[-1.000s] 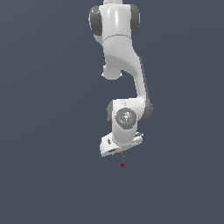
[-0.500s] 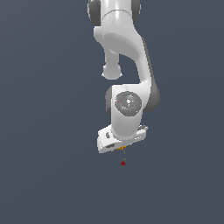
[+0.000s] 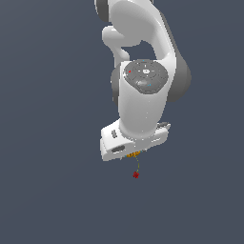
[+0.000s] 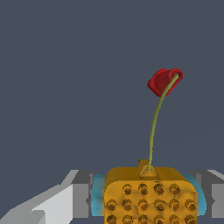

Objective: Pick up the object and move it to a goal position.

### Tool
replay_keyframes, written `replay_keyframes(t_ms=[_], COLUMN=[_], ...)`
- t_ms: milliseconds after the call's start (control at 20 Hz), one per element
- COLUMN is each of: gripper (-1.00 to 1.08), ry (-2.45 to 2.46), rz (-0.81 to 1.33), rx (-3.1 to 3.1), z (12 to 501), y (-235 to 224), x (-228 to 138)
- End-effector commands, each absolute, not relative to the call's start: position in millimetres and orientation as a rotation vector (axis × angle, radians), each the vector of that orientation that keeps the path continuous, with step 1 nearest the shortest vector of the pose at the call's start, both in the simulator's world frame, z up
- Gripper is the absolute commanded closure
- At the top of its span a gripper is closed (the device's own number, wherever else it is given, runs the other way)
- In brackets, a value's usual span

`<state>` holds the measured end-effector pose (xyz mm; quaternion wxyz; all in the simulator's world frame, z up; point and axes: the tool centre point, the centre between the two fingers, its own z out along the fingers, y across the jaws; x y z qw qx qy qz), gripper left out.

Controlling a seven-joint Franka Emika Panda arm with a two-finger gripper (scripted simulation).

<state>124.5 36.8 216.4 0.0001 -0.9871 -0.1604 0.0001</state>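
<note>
Orange bumpy object (image 4: 149, 194) sits pinched in the downward-pointing end effector (image 3: 134, 153), its body mostly hidden in the exterior view.

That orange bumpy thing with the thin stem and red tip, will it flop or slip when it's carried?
The orange body looks blocky and studded, so it probably grips well between the tool sides. The thin green stem curves, so it may sway or bend. The red tip sticks out unsupported and could snag.
</note>
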Motion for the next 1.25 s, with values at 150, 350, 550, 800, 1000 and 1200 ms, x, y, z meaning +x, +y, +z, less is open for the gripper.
replay_keyframes(t_ms=[150, 350, 550, 800, 1000, 1200], gripper=[1.08, 1.08, 1.08, 1.08, 1.08, 1.08], ry=[-0.504, -0.504, -0.504, -0.504, -0.504, -0.504], rz=[0.001, 0.0, 0.0, 0.0, 0.0, 0.0], rx=[-3.101, -3.101, -3.101, -3.101, -3.101, -3.101], z=[266, 291, 306, 317, 321, 322], y=[35, 34, 33, 33, 33, 33], x=[134, 139, 143, 146, 147, 148])
